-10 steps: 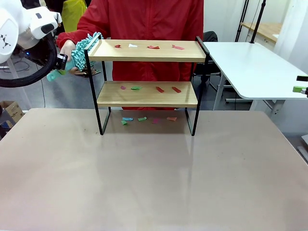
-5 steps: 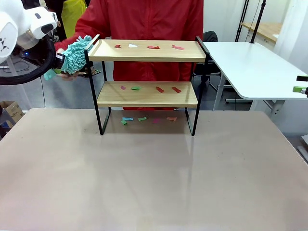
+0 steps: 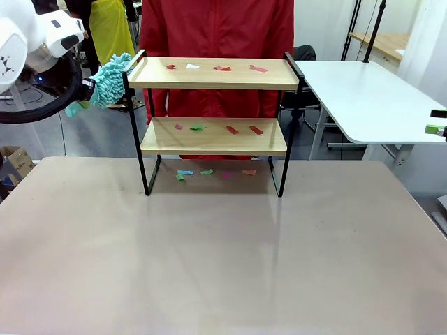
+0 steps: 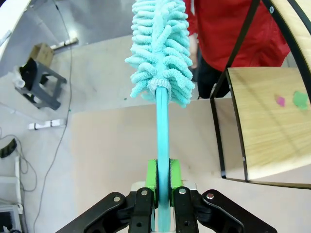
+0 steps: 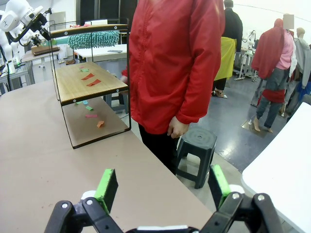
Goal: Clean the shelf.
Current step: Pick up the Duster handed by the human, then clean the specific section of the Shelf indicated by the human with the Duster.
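Observation:
The shelf (image 3: 213, 137) stands at the far middle of the table, with two wooden boards in a black frame. Small paper scraps (image 3: 222, 68) lie on its top board, more scraps (image 3: 232, 130) on the lower board, and others (image 3: 206, 172) on the table beneath. My left gripper (image 3: 85, 89) (image 4: 163, 177) is shut on the handle of a teal fluffy duster (image 3: 108, 78) (image 4: 160, 48). The duster head hangs just outside the shelf's upper left rail. My right gripper (image 5: 163, 187) is open and holds nothing, far off to the shelf's right; one green pad (image 3: 434, 129) shows at the picture's edge.
A person in a red jacket (image 3: 216, 28) stands right behind the shelf, hands down. A white table (image 3: 363, 98) sits at the back right, and a dark stool (image 5: 197, 141) stands by the person. The near table (image 3: 223, 265) is bare.
The person's hand that held the duster head has let go and drawn back. The duster head is still raised at a slant beside the top rail.

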`<state>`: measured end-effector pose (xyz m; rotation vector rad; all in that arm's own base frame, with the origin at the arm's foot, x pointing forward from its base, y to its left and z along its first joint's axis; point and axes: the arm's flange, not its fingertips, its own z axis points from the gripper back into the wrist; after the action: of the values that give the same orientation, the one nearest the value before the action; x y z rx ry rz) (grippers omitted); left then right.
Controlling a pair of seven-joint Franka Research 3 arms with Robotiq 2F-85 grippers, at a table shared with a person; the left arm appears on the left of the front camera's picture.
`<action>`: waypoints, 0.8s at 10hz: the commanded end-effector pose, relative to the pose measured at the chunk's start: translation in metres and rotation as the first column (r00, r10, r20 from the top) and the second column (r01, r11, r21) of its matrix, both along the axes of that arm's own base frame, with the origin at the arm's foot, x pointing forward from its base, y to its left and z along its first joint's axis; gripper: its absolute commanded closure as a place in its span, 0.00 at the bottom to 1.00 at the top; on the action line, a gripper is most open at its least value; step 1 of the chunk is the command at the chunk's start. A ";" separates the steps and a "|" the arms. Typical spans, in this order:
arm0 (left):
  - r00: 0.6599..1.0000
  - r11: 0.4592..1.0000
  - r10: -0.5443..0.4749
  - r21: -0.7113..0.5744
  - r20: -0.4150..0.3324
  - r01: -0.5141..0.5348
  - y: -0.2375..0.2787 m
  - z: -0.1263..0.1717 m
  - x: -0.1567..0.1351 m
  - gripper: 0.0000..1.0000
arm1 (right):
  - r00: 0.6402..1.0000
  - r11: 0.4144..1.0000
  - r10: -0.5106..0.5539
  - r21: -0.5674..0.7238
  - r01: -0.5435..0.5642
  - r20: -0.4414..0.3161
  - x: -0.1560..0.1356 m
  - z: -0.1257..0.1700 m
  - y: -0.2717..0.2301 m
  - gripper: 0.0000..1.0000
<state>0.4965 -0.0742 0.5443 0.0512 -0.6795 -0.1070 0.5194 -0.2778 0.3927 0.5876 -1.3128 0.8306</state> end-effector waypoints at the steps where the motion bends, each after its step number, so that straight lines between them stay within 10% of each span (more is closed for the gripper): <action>1: 1.000 1.000 -0.009 0.010 0.005 0.009 0.001 0.003 -0.001 1.00 | 1.000 1.000 -0.003 -0.003 0.003 -0.014 0.001 0.006 0.003 0.00; 7: 1.000 1.000 -0.009 0.010 0.005 0.009 0.001 0.003 -0.001 1.00 | 1.000 1.000 -0.003 -0.003 0.003 -0.014 0.001 0.006 0.003 0.00; 8: 1.000 1.000 0.000 0.000 -0.001 0.000 0.000 0.000 0.000 0.87 | 1.000 1.000 -0.003 -0.003 0.003 -0.014 0.001 0.006 0.003 0.00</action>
<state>0.4966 -0.0742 0.5436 0.0515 -0.6766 -0.1071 0.5194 -0.2778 0.3927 0.5876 -1.3128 0.8306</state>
